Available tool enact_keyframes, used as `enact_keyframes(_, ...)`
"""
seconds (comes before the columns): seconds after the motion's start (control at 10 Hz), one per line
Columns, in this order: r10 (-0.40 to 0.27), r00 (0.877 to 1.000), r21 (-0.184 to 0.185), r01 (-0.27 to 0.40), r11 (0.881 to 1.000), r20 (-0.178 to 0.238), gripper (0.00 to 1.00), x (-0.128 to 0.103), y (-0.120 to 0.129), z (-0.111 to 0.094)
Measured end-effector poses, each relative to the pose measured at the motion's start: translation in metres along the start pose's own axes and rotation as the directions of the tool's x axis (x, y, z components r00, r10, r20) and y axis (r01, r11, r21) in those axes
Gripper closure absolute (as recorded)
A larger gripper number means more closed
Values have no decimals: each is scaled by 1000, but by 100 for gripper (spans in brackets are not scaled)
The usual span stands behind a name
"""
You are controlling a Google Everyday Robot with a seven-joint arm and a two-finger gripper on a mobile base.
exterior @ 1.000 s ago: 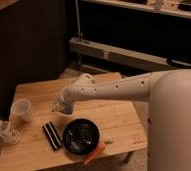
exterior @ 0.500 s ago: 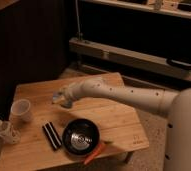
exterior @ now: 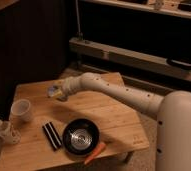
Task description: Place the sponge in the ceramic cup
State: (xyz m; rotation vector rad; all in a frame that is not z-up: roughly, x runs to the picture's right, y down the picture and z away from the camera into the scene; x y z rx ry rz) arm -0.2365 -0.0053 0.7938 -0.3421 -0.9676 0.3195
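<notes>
Over the back-left part of the wooden bench (exterior: 114, 112), the gripper (exterior: 56, 92) sits at the end of the white arm (exterior: 124, 95). Its fingers are closed on the blue-grey sponge (exterior: 52, 91). The white ceramic cup (exterior: 20, 110) stands upright near the left edge, apart from the gripper and nearer the front. Further forward are a clear bottle (exterior: 4, 131), a black striped block (exterior: 51, 135), a black bowl (exterior: 81, 138) and an orange carrot (exterior: 95, 152).

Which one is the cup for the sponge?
Find the wooden table, then look along its left edge. The ceramic cup stands there, left of the gripper that hovers over the table's back part. It is plain white and round, unlike the clear bottle and the black bowl.
</notes>
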Motion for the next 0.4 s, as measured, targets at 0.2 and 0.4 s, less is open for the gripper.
enact_keyframes(0.2,-29,999,-29,30,999,23,100,-18,10,2)
enact_keyframes(0.4,-40,996,-77,47,996,85,100,-30,16,4)
